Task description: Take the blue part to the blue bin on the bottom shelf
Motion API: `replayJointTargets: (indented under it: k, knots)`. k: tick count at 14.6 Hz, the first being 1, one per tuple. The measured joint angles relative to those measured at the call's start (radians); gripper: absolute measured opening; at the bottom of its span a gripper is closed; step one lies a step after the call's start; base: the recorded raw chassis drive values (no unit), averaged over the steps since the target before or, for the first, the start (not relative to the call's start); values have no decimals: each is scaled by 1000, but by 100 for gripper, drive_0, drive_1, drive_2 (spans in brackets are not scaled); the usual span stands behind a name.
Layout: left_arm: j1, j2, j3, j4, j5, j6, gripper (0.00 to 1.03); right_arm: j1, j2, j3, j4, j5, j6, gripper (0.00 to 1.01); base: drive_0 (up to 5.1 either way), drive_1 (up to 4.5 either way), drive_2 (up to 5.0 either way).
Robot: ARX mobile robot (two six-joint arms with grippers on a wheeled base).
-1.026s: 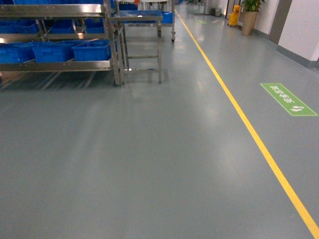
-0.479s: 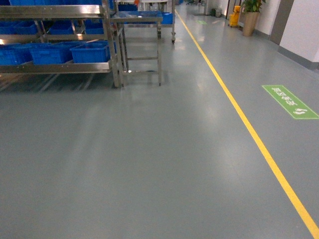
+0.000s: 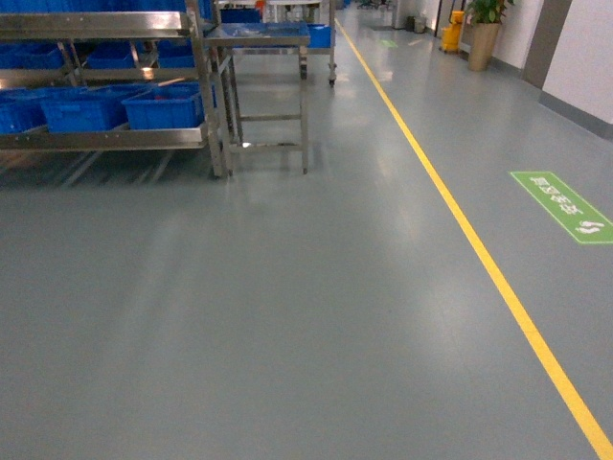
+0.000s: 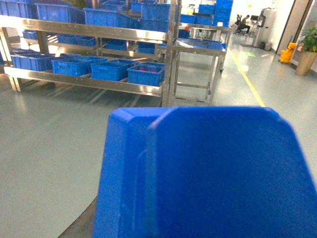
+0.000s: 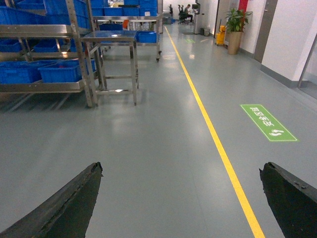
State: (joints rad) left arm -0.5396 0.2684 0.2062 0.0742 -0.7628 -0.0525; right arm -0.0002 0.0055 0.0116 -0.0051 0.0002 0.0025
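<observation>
The blue part (image 4: 208, 173), a broad flat blue plastic piece, fills the lower half of the left wrist view, held off the floor close to the camera. It hides my left gripper's jaws; only a dark sliver of one finger (image 4: 79, 224) shows at its lower left. My right gripper (image 5: 181, 198) is open over bare floor with nothing between its fingers. Ahead on the left is the bottom shelf (image 3: 105, 140) (image 4: 84, 82) (image 5: 44, 87), with several blue bins (image 3: 163, 107) (image 4: 146, 74) (image 5: 59, 72) in a row on it. Neither gripper shows in the head view.
A steel table (image 3: 259, 36) stands just right of the rack's end post (image 3: 215, 125). A yellow floor line (image 3: 460, 230) runs away on the right, with a green floor sign (image 3: 565, 206) beyond it. A potted plant (image 3: 484, 43) and a yellow bucket (image 3: 450, 38) stand far back.
In the head view the rack and table have slid slightly left, and the green sign has moved down and right. The viewpoint is shifting across the floor.
</observation>
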Motion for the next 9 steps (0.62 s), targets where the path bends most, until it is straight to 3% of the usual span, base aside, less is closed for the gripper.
replayJointTargets:
  k: [9]
  knots:
    - [0,0,0,-3,0,0,43,0,0,0,-1,0,0,98,6,416,-405]
